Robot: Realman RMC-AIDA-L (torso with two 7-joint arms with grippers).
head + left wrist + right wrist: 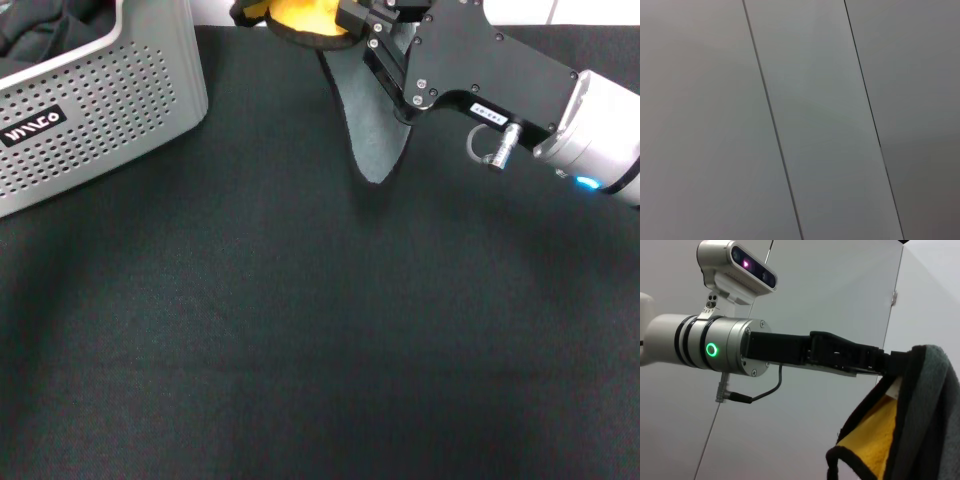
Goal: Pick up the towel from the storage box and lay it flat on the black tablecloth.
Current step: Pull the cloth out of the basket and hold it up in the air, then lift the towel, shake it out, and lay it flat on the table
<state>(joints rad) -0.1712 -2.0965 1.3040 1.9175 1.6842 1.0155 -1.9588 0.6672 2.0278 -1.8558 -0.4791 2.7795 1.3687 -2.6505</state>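
My right gripper (pixel 352 22) is closing on the towel (pixel 372 125) at the back of the table, right of the storage box (pixel 110 105). The towel hangs from my left gripper in a long fold, grey back outward, with yellow pile (pixel 300 14) showing at the top. Its lowest tip hangs over the black tablecloth (pixel 300 330). In the right wrist view an arm with a green ring light (pixel 711 349) reaches to the towel (pixel 875 435) and its gripper (pixel 892 364) holds the top edge. My left gripper shows in the right wrist view.
A dark cloth (pixel 40 30) lies inside the storage box at the back left corner. The left wrist view shows only grey wall panels (pixel 815 125). The robot's head camera (pixel 740 267) is above the arm.
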